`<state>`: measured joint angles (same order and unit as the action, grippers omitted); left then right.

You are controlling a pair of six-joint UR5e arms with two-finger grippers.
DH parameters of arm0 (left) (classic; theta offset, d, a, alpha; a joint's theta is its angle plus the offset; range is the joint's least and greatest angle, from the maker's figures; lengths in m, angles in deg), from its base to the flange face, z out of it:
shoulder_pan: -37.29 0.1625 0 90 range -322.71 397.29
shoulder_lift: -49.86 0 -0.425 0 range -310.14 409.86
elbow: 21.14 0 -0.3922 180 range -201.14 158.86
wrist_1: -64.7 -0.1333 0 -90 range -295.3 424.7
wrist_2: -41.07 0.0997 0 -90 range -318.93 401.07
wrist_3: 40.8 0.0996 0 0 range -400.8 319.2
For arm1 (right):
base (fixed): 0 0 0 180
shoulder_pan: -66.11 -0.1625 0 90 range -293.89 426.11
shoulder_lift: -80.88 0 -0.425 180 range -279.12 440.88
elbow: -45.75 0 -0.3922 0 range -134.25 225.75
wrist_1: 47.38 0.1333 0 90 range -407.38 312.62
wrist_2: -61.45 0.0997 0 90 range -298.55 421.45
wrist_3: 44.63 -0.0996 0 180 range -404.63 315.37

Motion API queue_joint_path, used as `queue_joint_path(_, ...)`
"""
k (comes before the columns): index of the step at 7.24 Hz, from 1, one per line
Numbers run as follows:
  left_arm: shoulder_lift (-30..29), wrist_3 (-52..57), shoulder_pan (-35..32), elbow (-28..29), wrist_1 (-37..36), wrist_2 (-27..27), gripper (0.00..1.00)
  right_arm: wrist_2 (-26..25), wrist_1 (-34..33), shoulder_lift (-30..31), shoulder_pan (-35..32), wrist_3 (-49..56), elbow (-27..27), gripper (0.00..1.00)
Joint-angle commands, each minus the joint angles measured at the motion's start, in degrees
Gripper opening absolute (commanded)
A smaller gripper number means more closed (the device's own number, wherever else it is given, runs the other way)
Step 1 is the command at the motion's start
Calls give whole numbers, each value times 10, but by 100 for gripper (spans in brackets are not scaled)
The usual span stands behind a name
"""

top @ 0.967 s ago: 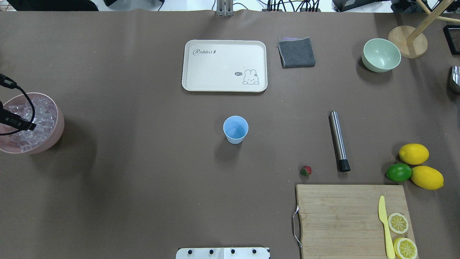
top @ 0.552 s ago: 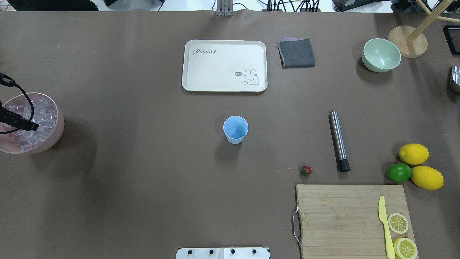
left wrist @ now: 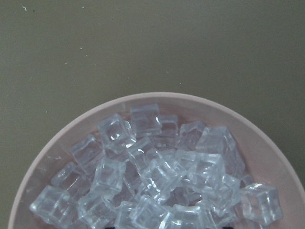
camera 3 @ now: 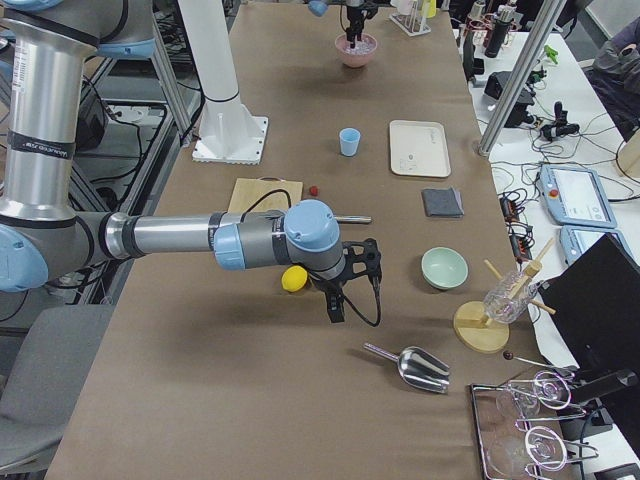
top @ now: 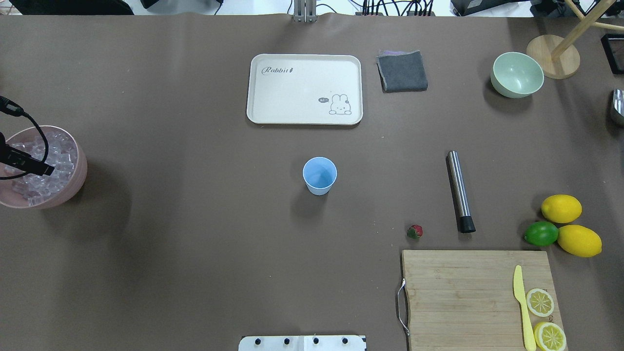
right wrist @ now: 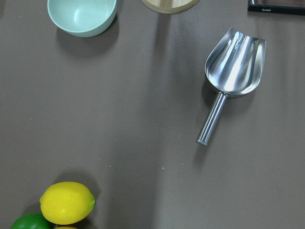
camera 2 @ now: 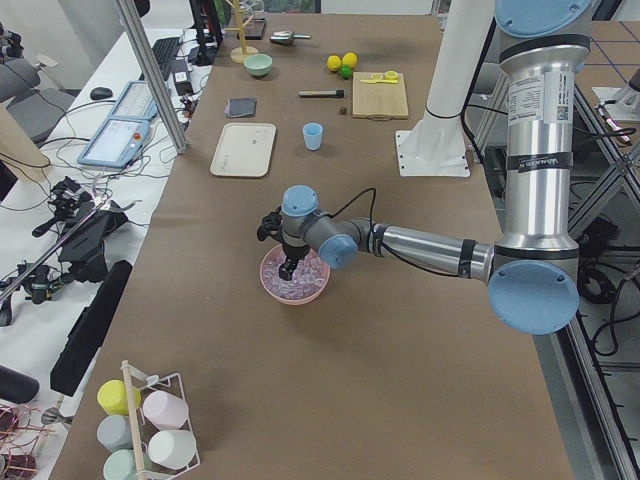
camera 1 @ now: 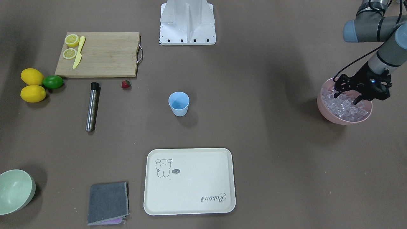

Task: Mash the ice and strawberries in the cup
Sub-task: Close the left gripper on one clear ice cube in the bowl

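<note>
At the far right of the front view, my left claw [camera 1: 347, 96] hangs over the pink bowl [camera 1: 322, 109], fingers spread, tips down at the top of the ice [camera 1: 346, 109]; whether they touch a cube I cannot tell. Nothing is pinched. The cup [camera 1: 178, 103] stands at centre frame with no ice visible inside, and the strawberry [camera 1: 126, 84] lies to its upper left, just below the board [camera 1: 105, 54].

Overhead, at the left edge, only a black bit of my wrist shows across the bowl; against a second ago it has barely shifted, and nothing else has moved. So I judge I am settling for a first ice pick: the task is barely begun.

From the left end, my near arm reaches the bowl at mid-frame, claw pointing down into it.

From the right end, my right claw [camera 3: 336, 312] hovers at centre by a lemon [camera 3: 293, 279]; its fingers are spread.

Left wrist view: ice heaped across the lower frame, no fingers seen. Right wrist view: a scoop [right wrist: 228, 71] at upper right, lying alone.
</note>
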<state>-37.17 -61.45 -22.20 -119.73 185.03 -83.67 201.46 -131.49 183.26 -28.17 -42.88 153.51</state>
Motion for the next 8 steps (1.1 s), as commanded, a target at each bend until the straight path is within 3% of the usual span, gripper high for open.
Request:
queue_joint_path(1, -1, 0, 0, 2, 1, 1, 73, 0, 0, 0, 0, 0, 0, 100)
queue_joint_path(3, 1, 1, 0, 2, 2, 1, 50, 0, 0, 0, 0, 0, 0, 100)
queue_joint_path(5, 1, 2, -5, -1, 3, 1, 9, 0, 0, 0, 0, 0, 0, 100)
queue_joint_path(6, -1, 4, -10, -3, 3, 1, 0, 0, 0, 0, 0, 0, 0, 100)
queue_joint_path(8, -2, 7, -29, -15, 1, -8, 0, 0, 0, 0, 0, 0, 1, 100)
